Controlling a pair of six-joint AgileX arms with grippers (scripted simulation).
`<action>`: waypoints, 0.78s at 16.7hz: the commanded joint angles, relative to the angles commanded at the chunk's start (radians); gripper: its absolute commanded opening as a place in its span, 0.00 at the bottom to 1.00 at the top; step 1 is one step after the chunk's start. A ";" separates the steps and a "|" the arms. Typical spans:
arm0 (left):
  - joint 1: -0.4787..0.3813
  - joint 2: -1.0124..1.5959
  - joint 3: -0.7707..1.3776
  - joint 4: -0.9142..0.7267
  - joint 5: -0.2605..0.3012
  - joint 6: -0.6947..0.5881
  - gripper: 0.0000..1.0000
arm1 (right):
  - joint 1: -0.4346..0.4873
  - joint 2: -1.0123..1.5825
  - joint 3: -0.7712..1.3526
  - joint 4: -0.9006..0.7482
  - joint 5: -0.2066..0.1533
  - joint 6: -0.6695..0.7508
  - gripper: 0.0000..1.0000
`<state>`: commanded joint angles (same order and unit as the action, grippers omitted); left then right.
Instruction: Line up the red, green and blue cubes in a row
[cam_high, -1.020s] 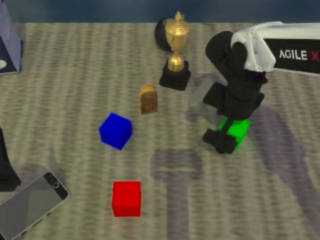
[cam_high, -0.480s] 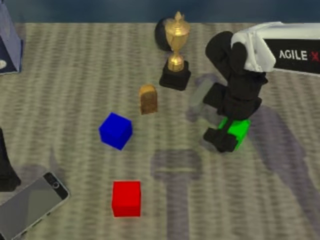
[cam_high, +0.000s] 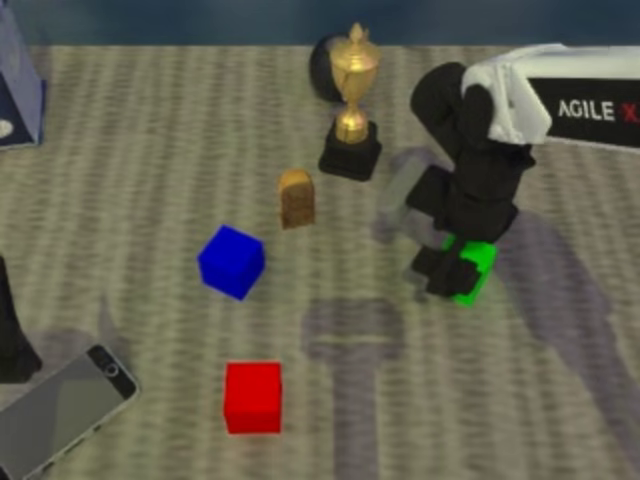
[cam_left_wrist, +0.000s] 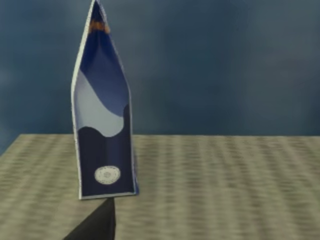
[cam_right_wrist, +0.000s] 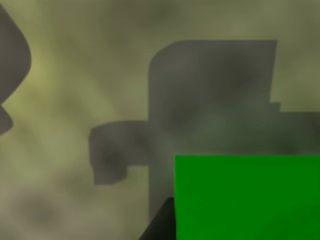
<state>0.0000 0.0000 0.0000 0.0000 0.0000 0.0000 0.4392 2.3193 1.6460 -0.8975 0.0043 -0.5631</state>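
Right hand (cam_high: 452, 268) closed on green cube (cam_high: 474, 268), right of centre on surface (cam_high: 150, 150) — likely light, rigid, matte; flat opposite faces best hold. Blue cube (cam_high: 231, 261), red cube (cam_high: 252, 397) left, apart. Left arm parked at left edge.

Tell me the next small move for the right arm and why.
Probably lift slightly: the right gripper appears shut on the green cube, which sits right of the trophy, apart from the blue cube and red cube.
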 joint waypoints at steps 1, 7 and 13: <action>0.000 0.000 0.000 0.000 0.000 0.000 1.00 | 0.000 0.000 0.000 0.000 0.000 0.000 0.00; 0.000 0.000 0.000 0.000 0.000 0.000 1.00 | 0.002 -0.028 0.003 -0.015 -0.010 0.008 0.00; 0.000 0.000 0.000 0.000 0.000 0.000 1.00 | 0.009 -0.074 0.102 -0.163 -0.011 0.006 0.00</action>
<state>0.0000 0.0000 0.0000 0.0000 0.0000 0.0000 0.4478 2.2454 1.7477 -1.0604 -0.0064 -0.5575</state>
